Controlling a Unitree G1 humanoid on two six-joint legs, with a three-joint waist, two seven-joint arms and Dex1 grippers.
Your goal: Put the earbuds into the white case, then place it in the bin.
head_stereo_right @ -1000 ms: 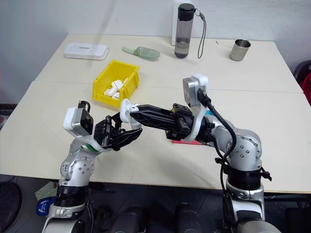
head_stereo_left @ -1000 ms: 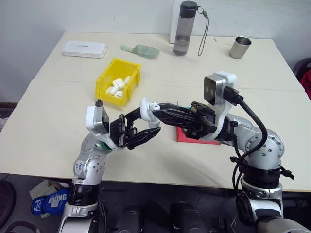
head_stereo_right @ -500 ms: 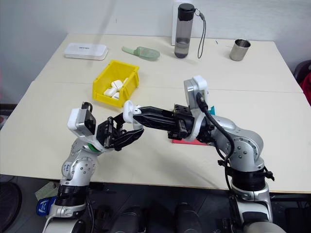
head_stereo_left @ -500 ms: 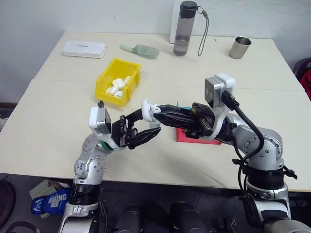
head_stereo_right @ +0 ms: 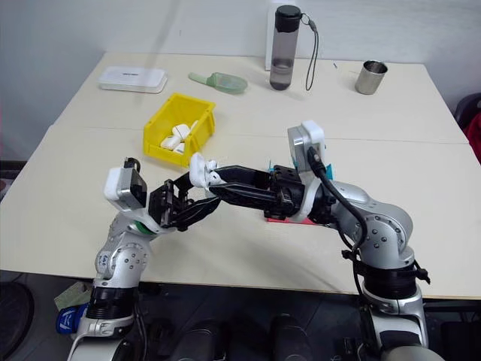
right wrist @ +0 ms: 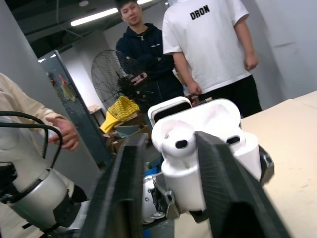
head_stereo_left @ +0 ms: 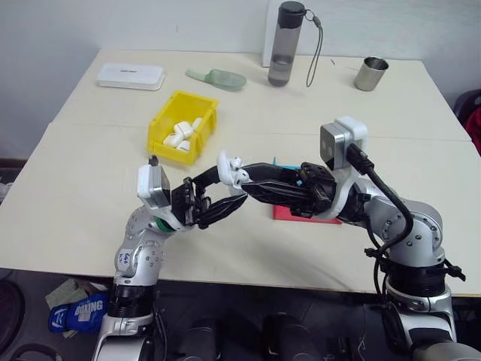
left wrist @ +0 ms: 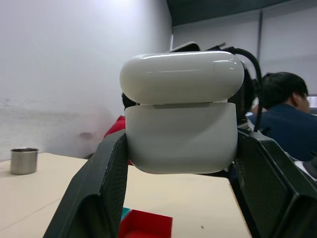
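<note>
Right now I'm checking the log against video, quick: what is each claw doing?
Left claw: shut on the case, lid up.
Right claw: at the case's open top with an earbud between its fingers; grip cannot be told.

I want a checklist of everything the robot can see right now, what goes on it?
Surface: pale table.
Job's things: white case held, lid open; earbud seated in it; yellow bin holds white cases.
Clutter: flat white box, green scoop, bottle, metal cup, red tray.
Grippers: left gripper shut on the case; right gripper at the earbud, opening unclear.
Cables: black cable on right arm.
Surroundings: people standing, fan.
</note>
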